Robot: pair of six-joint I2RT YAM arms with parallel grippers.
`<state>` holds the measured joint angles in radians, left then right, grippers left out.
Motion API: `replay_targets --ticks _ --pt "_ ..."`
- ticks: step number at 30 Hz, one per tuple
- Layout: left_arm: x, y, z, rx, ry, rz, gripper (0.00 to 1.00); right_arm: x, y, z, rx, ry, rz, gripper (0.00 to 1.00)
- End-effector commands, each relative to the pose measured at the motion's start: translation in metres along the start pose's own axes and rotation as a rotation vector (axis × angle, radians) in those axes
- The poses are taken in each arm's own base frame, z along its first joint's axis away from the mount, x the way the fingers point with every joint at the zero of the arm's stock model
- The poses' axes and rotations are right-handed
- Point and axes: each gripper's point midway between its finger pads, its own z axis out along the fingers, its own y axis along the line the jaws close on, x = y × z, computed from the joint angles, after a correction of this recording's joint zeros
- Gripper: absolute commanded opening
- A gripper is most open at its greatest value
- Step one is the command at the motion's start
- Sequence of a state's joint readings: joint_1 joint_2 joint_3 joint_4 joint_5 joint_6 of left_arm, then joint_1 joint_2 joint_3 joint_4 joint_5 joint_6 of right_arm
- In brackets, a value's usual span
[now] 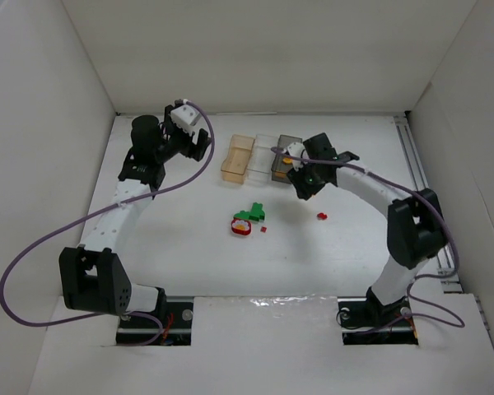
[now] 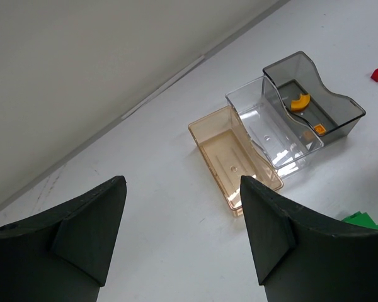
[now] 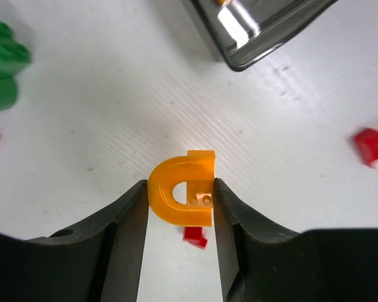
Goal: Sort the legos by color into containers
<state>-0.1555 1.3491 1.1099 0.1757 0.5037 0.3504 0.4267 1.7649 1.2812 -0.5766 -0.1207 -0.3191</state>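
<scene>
My right gripper (image 3: 180,196) is shut on an orange curved lego (image 3: 181,196) and holds it above the table, just in front of the dark grey container (image 3: 259,31). In the top view this gripper (image 1: 300,174) hangs at the near end of the dark grey container (image 1: 286,146). The amber container (image 1: 237,158) and the clear container (image 1: 261,155) stand to its left. The dark grey container (image 2: 316,94) holds an orange wedge (image 2: 299,100) and a small orange brick (image 2: 319,128). My left gripper (image 2: 183,207) is open and empty, left of the amber container (image 2: 236,160).
A green lego (image 1: 256,211), a red lego (image 1: 242,225) and a tiny red piece (image 1: 264,229) lie mid-table. Another red lego (image 1: 322,216) lies to their right. White walls enclose the table on three sides.
</scene>
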Motion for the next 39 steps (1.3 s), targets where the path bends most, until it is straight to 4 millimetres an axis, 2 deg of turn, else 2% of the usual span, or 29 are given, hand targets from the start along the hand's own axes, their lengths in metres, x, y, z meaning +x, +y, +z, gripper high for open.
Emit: replay_targets --ticks 1,4,5,6,8,9,11,12,13,15,16,19,23,26,27,28,29,30,32,33,34,35,36,38,39 --pt "-0.026 0.002 -0.001 0.005 -0.073 0.018 0.7 -0.054 -0.006 -0.06 0.039 -0.206 -0.05 0.06" --pt "-0.028 0.002 -0.001 0.003 -0.081 0.012 0.7 -0.084 -0.01 -0.067 0.034 -0.264 -0.045 0.06" --pt "-0.028 0.002 -0.001 0.004 -0.081 0.0 0.7 -0.108 -0.014 -0.077 0.035 -0.308 -0.041 0.06" --pt "-0.024 0.002 0.001 0.007 -0.072 -0.014 0.7 -0.109 -0.016 -0.056 0.019 -0.267 -0.011 0.06" --pt "-0.026 0.002 0.002 0.005 -0.08 -0.02 0.7 -0.131 -0.025 -0.053 0.012 -0.302 0.012 0.06" --pt "-0.031 0.003 0.001 0.003 -0.089 -0.015 0.7 -0.13 -0.026 -0.036 0.003 -0.275 0.027 0.06" --pt "-0.03 0.007 0.001 -0.018 -0.084 -0.016 0.7 -0.14 -0.034 -0.024 0.001 -0.287 0.044 0.06" --pt "-0.03 0.007 0.001 -0.018 -0.084 -0.016 0.7 -0.152 -0.043 -0.026 0.014 -0.311 0.048 0.06" --pt "-0.027 0.006 0.001 -0.016 -0.075 -0.021 0.7 -0.15 -0.043 -0.009 -0.006 -0.29 0.06 0.06" --pt "-0.024 0.007 0.001 -0.023 -0.06 -0.028 0.7 -0.161 -0.052 -0.005 0.005 -0.307 0.064 0.06" --pt "-0.024 0.007 -0.002 -0.031 -0.055 -0.029 0.7 -0.155 -0.06 0.006 0.006 -0.282 0.079 0.06" --pt "-0.02 0.008 -0.002 -0.04 -0.045 -0.043 0.7 -0.156 -0.068 0.016 0.012 -0.282 0.087 0.09" --pt "-0.017 0.007 -0.001 -0.039 -0.045 -0.052 0.7 -0.16 -0.07 0.022 0.016 -0.291 0.076 0.25" --pt "-0.017 0.007 -0.001 -0.039 -0.045 -0.052 0.7 -0.16 -0.071 0.023 0.014 -0.285 0.077 0.46" --pt "-0.017 0.007 -0.001 -0.039 -0.045 -0.052 0.7 -0.165 -0.071 0.013 0.022 -0.305 0.062 0.56" --pt "-0.018 0.008 0.001 -0.039 -0.045 -0.052 0.7 -0.17 -0.071 0.007 0.021 -0.331 0.056 0.61" --pt "-0.018 0.008 0.001 -0.039 -0.045 -0.052 0.71 -0.166 -0.072 0.003 0.019 -0.336 0.06 0.65" --pt "-0.018 0.008 0.001 -0.04 -0.045 -0.043 0.71 -0.174 -0.075 -0.02 0.027 -0.386 0.056 0.67" --pt "-0.018 0.01 0.003 -0.039 -0.043 -0.044 0.71 -0.165 -0.089 -0.039 0.045 -0.402 0.071 0.73" --pt "-0.018 0.01 0.003 -0.039 -0.043 -0.044 0.71 -0.152 -0.093 -0.039 0.035 -0.387 0.076 0.73" --pt "-0.018 0.01 0.003 -0.039 -0.043 -0.044 0.71 -0.144 -0.096 -0.05 0.033 -0.383 0.057 0.71" --pt "-0.014 0.008 0.006 -0.026 -0.037 -0.048 0.71 -0.131 -0.101 -0.051 0.036 -0.352 0.069 0.71" --pt "-0.015 0.006 0.006 -0.018 -0.039 -0.048 0.71 -0.111 -0.115 -0.051 0.04 -0.32 0.111 0.71" --pt "-0.015 0.008 0.008 -0.017 -0.039 -0.048 0.71 -0.088 -0.131 -0.054 0.052 -0.282 0.1 0.66" --pt "-0.017 0.008 0.008 -0.019 -0.047 -0.044 0.71 -0.074 -0.148 -0.061 0.08 -0.271 0.116 0.65"
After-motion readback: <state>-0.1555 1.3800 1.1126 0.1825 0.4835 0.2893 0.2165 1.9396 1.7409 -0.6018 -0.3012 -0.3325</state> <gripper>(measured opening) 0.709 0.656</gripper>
